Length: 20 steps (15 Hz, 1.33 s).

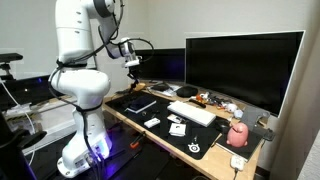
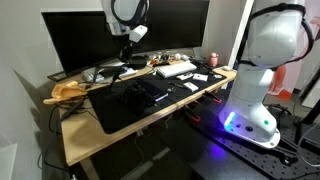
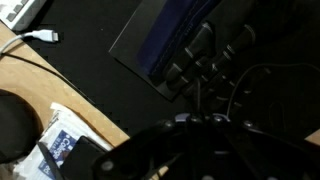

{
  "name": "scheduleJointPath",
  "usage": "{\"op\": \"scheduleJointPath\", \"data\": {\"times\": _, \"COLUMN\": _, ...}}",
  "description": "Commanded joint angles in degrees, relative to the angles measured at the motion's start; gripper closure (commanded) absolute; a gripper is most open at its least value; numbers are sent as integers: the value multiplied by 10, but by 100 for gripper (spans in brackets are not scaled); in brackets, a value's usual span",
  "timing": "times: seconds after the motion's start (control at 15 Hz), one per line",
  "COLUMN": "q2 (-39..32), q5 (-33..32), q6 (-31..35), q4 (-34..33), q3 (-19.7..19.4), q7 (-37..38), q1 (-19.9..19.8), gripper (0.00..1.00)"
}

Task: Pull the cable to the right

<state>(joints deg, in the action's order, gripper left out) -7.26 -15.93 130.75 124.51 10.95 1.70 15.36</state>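
Note:
My gripper (image 1: 133, 68) hangs above the back of the desk, in front of the monitor; it also shows in an exterior view (image 2: 128, 52). In the wrist view its dark fingers (image 3: 198, 118) are pressed together, and a thin black cable (image 3: 197, 92) runs straight out from between the tips toward a black glove (image 3: 235, 75) on the black desk mat (image 3: 90, 70). The grip point itself is very dark. A white cable (image 3: 40, 37) with a plug lies on the wooden desk at the upper left, apart from the gripper.
A large monitor (image 1: 243, 65) stands behind the desk (image 2: 100, 140). A white keyboard (image 1: 192, 113), a dark tablet (image 1: 139, 104) and small cards lie on the mat, and a pink object (image 1: 237, 134) beside it. A dark flat device (image 3: 165, 35) lies under the gripper. The robot base (image 2: 255, 100) stands beside the desk.

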Motion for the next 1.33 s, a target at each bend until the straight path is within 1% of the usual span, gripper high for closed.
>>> {"op": "scheduleJointPath", "data": {"times": 0.0, "q2": 55, "q5": 20, "q6": 34, "q4": 51, "q3": -8, "q7": 20, "q1": -23, "gripper": 99}}
{"op": "scheduleJointPath", "data": {"times": 0.2, "q2": 76, "q5": 34, "q6": 49, "q4": 69, "q3": -20, "q7": 25, "q1": -43, "gripper": 99}}
{"op": "scheduleJointPath", "data": {"times": 0.93, "q2": 121, "q5": 86, "q6": 76, "q4": 102, "q3": -74, "q7": 31, "q1": -108, "gripper": 99}}
{"op": "scheduleJointPath", "data": {"times": 1.27, "q2": 140, "q5": 86, "q6": 87, "q4": 122, "q3": -91, "q7": 51, "q1": -130, "gripper": 99}}
